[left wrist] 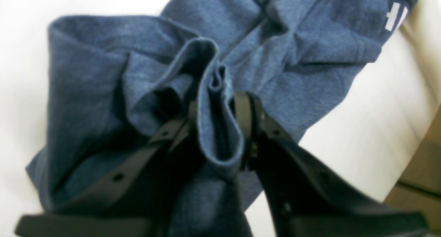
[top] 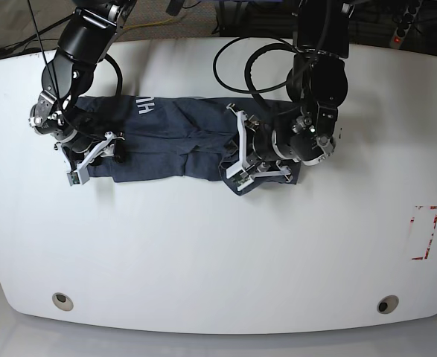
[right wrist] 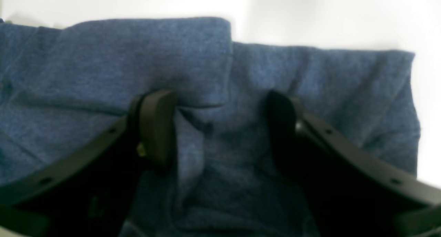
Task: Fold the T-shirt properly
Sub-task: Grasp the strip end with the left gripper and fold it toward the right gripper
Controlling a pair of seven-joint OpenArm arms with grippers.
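The T-shirt (top: 177,141) lies on the white table (top: 218,253) as a long, rumpled band running across the far half of the surface, folded over on itself, with white lettering (top: 145,106) showing near its upper edge toward the base view's left. Its slate-blue heathered cloth is bunched into pleats at the end on the base view's right.

There the left gripper (left wrist: 222,107) is raised above the shirt. In the left wrist view a thick upright fold of fabric stands between its two black fingers (left wrist: 243,109), which stand only narrowly apart and press against the cloth on both sides, so the claw has hold of the shirt.

At the other end, the right gripper (right wrist: 220,126) rests over the shirt with its jaws spread wide. Cloth fills the gap, and one pad (right wrist: 156,123) touches a small ridge of fabric, but nothing is pinched.

A red-marked rectangle (top: 424,232) sits on the table, well apart from the shirt.
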